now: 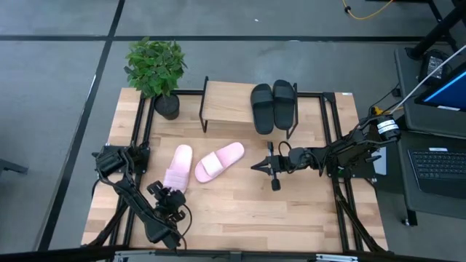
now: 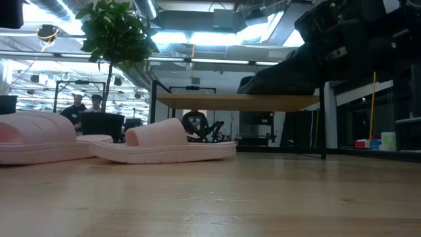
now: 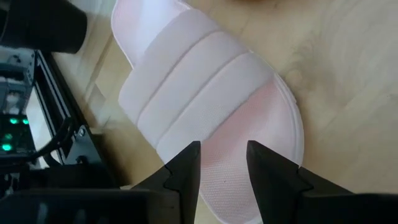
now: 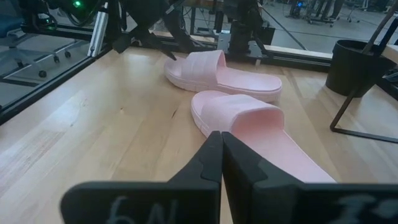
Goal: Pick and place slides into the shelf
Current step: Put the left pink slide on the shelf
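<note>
Two light pink slides lie sole-down on the table: one (image 1: 177, 169) at the left, the other (image 1: 218, 161) right of it. Two black slides (image 1: 272, 106) rest side by side on the shelf (image 1: 229, 102), on the right part of its top. My left gripper (image 3: 224, 168) is open and hovers over the near end of the left pink slide (image 3: 205, 93), whose footbed shows between the fingers. My right gripper (image 4: 221, 155) is shut and points level at the right pink slide (image 4: 249, 124), a little short of it (image 1: 256, 167).
A potted plant (image 1: 155, 69) stands at the far left corner beside the shelf. Black frame rails (image 1: 331, 138) run along the table's sides. Bare wood lies across the near half of the table (image 1: 255, 218). People show in the room behind (image 2: 85, 105).
</note>
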Robot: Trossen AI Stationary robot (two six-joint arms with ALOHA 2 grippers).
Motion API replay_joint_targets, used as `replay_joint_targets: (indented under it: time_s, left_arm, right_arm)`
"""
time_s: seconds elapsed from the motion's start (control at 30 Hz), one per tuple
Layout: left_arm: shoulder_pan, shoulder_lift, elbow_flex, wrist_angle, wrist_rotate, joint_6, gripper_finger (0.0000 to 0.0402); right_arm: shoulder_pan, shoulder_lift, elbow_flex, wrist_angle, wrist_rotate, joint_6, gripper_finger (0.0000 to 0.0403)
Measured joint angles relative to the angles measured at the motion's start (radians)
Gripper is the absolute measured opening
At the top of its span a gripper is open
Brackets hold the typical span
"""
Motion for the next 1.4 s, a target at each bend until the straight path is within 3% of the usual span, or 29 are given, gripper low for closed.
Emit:
replay_joint_targets:
  time_s: [1.13,1.4]
  left_arm:
    - [0.071,-0.001,-0.003,-0.002,-0.015,0.289,0.0123]
    - [0.072,-0.001,-0.056,0.069,-0.015,0.359,0.0123]
  right_arm:
    - [0.0,0.0,0.0,-0.053,0.0,0.001,0.001]
    - [0.0,0.0,0.0,-0.052,0.0,0.001,0.001]
